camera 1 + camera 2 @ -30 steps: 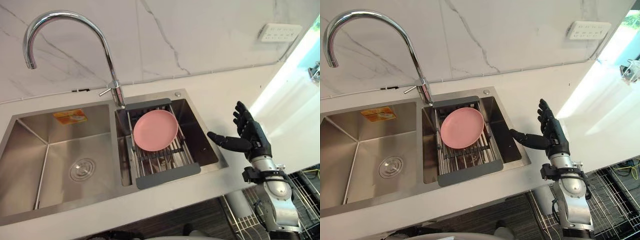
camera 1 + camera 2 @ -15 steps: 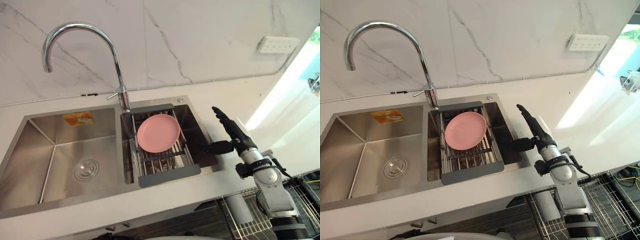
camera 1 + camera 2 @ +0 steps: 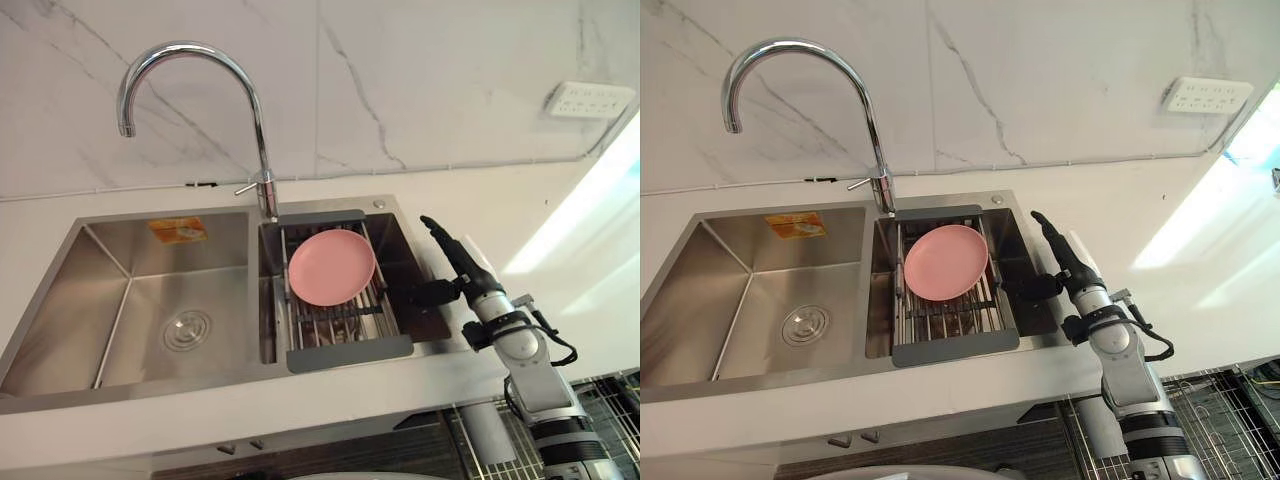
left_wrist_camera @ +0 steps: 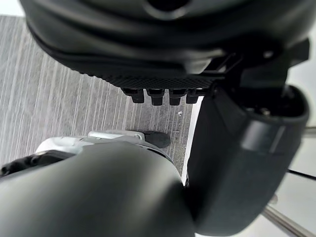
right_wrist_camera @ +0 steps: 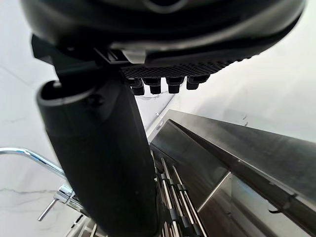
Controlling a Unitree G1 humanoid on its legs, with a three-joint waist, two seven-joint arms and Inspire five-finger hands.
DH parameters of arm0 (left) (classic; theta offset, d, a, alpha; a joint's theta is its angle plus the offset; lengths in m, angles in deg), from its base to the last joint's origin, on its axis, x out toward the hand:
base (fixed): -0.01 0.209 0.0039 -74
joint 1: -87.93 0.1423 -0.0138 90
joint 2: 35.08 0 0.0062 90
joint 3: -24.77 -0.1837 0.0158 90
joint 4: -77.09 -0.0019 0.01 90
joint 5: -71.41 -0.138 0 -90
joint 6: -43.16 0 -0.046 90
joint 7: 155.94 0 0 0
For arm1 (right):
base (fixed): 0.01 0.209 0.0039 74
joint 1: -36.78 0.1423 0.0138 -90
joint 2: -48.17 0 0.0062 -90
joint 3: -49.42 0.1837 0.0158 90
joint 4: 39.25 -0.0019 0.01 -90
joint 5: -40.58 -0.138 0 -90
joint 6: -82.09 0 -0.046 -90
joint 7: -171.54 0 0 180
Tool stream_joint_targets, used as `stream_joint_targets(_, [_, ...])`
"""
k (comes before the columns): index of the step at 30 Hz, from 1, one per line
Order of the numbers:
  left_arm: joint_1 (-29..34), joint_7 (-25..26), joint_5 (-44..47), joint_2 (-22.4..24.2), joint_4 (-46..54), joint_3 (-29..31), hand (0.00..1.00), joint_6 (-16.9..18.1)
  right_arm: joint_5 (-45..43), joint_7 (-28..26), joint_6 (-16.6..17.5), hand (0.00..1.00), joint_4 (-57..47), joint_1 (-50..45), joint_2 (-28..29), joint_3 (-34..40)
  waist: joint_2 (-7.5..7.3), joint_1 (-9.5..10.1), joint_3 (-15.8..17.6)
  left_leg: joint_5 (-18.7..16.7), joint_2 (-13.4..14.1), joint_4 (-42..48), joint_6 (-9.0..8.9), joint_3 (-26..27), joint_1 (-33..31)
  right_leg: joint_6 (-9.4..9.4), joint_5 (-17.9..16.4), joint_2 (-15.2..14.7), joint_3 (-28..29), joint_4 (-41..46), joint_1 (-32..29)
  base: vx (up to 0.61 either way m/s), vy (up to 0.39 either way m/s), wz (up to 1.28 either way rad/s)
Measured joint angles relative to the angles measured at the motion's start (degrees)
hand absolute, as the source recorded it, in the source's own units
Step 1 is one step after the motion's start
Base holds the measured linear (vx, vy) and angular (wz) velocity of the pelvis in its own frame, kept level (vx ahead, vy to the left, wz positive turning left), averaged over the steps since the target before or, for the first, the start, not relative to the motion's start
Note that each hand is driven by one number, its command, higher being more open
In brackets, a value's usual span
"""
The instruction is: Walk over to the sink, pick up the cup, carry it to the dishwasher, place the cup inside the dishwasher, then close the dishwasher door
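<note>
Looking down from the head camera, I see my right hand [image 3: 1077,270] above the far right rim of a stainless double sink [image 3: 740,290]. Its fingers are straight and point towards the marble back wall. Its thumb [image 3: 1025,290] is spread wide and reaches sideways over the nearer basin. The hand holds nothing. From its wrist camera, the fingertips [image 5: 158,86] show end-on in a row, with the basin's steel wall past them.

Just off the thumb's tip, a grey drying rack [image 3: 955,350] spans that basin. A pink plate [image 3: 945,262] lies on the rack, close to the thumb's tip. A pale shape sits under the rack's bars below the plate, and I cannot make out what it is. I cannot tell where the cup is.

A tall curved chrome faucet [image 3: 875,150] rises at the sink's back edge, beyond the plate from the hand. On the hand's outer side is a white counter [image 3: 1160,230], and a white outlet [image 3: 1206,95] sits on the wall ahead of the fingertips. A wire basket [image 3: 1230,400] shows below the counter's front edge, behind the wrist.

My left hand [image 4: 163,79] hangs over a grey striped floor [image 4: 64,103], with fingers relaxed and spread from the thumb, holding nothing.
</note>
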Motion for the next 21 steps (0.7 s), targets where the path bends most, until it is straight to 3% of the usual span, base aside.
stream_joint_targets(10, [0.34,2.40,5.13,0.78,-0.12,4.50,1.00,-2.24,3.12,-0.02,0.05,1.00,2.62,3.34,0.00,-5.88,-0.21,0.24,0.08,0.61,-0.10,-0.06,0.26,-1.79,-0.39,-0.01,0.00,0.00,-1.83,-0.32,0.72,-0.03,-0.015,0.09])
stream_joint_targets(21, [0.52,2.16,5.04,1.01,-0.03,5.78,1.00,-2.12,6.40,1.39,0.18,1.00,5.30,4.13,0.09,-6.37,-0.58,1.38,0.26,0.76,-0.13,-0.06,0.12,-2.90,-0.47,-0.02,0.01,-0.01,-3.05,-0.82,1.57,-0.02,-0.006,0.06])
